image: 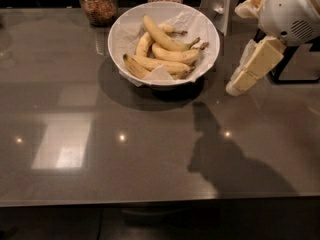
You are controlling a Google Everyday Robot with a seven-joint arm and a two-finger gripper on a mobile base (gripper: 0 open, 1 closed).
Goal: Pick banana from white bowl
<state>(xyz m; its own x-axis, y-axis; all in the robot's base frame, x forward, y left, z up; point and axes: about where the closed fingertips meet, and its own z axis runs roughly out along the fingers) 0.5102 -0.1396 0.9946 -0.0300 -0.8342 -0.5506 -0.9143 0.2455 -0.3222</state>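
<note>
One banana (162,34) tops other bananas (170,55) in white bowl (114,30); gripper (237,86) hovers right of bowl, open-or-closed can't tell.

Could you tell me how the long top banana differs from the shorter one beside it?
The long banana is deeper yellow and lies on top; the shorter banana is paler and sits lower, to its left. Both lie in the white bowl. The gripper hovers right of the bowl.

No readable lettering in view.
The gripper (239,84) hangs just right of the white bowl (114,36); neither shows legible print.
</note>
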